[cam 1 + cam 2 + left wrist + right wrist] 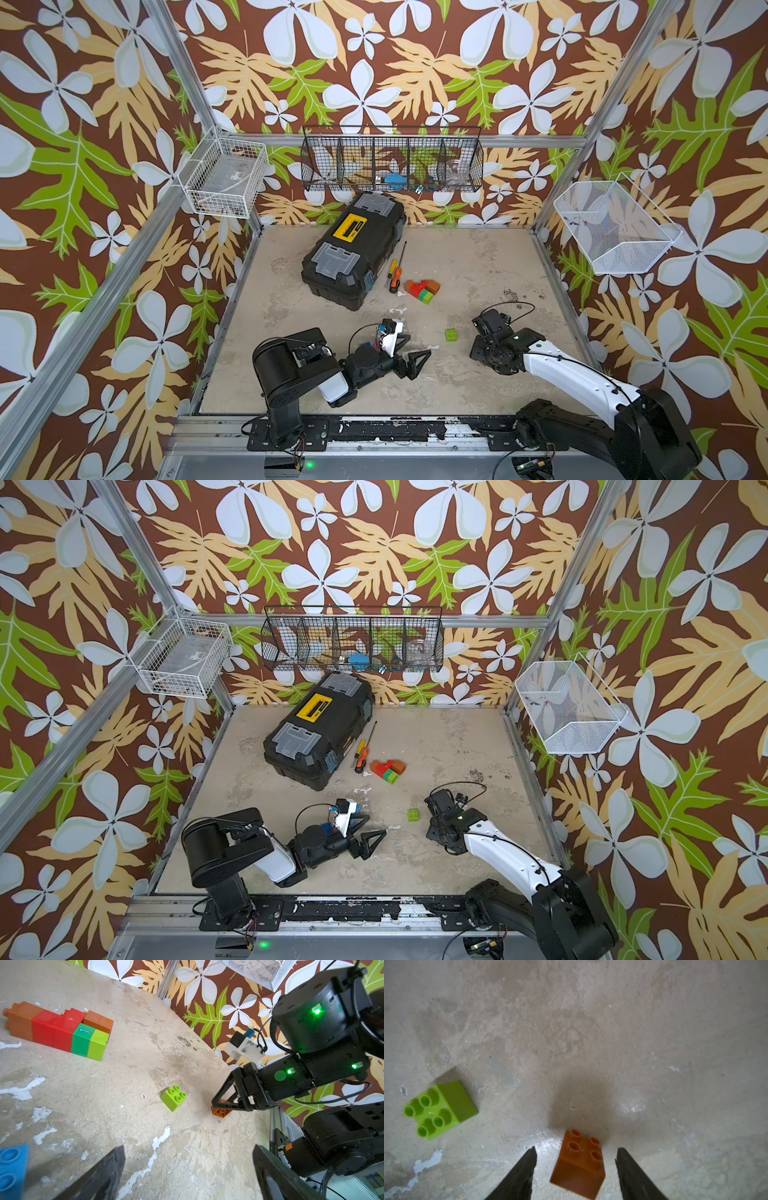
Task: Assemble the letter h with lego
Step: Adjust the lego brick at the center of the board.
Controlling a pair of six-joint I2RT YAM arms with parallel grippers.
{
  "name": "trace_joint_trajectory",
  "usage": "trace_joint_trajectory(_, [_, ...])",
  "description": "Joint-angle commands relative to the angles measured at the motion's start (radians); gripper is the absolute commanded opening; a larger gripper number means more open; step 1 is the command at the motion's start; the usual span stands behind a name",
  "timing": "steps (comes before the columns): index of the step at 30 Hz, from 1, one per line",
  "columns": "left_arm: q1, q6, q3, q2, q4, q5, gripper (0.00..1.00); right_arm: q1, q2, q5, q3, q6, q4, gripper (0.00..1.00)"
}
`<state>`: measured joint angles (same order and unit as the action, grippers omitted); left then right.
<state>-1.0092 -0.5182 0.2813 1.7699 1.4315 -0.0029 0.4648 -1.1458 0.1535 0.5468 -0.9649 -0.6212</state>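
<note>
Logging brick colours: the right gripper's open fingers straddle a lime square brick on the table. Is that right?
Not lime: the right gripper, open, straddles an orange square brick on the table, as the right wrist view shows. The lime brick sits apart, ungripped.

Toolbox (353, 249), screwdrivers (395, 279), basket (357, 168)
Screwdrivers lie just right of the black toolbox, mid-frame on the desk (478, 266); the wire basket hangs above.

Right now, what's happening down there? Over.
Left fingers wide open, empty; right fingers open astride orange brick. Half-built letter lies apart. Lime brick nearby, not blocking.
</note>
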Motion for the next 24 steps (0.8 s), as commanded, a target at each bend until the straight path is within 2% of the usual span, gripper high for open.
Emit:
trace_joint_trajectory(1, [-0.001,0.017,0.004,-0.012,-0.042,-0.029,1.00,0.000,-0.007,0.028,-0.008,-0.013,-0.011,0.63])
trace_joint_trajectory(6, [-0.001,0.005,0.013,-0.008,-0.052,-0.032,1.00,-0.001,-0.023,-0.025,-0.051,-0.043,0.054,0.61])
trace_joint_trajectory(10, [0.000,0.009,0.012,-0.002,-0.055,-0.039,1.00,0.000,-0.042,-0.028,-0.064,-0.044,0.094,0.51])
trace_joint_trajectory(17, [-0.002,0.015,0.017,-0.013,-0.080,-0.046,1.00,-0.001,-0.015,0.045,-0.071,0.011,0.088,0.43])
trace_joint_trajectory(21, [-0.002,0.006,0.024,-0.015,-0.092,-0.038,1.00,-0.001,-0.018,0.021,-0.071,0.038,0.108,0.40])
trace_joint_trajectory(24, [-0.001,0.007,0.020,-0.024,-0.092,-0.037,1.00,0.001,-0.016,-0.041,-0.086,0.110,0.168,0.36])
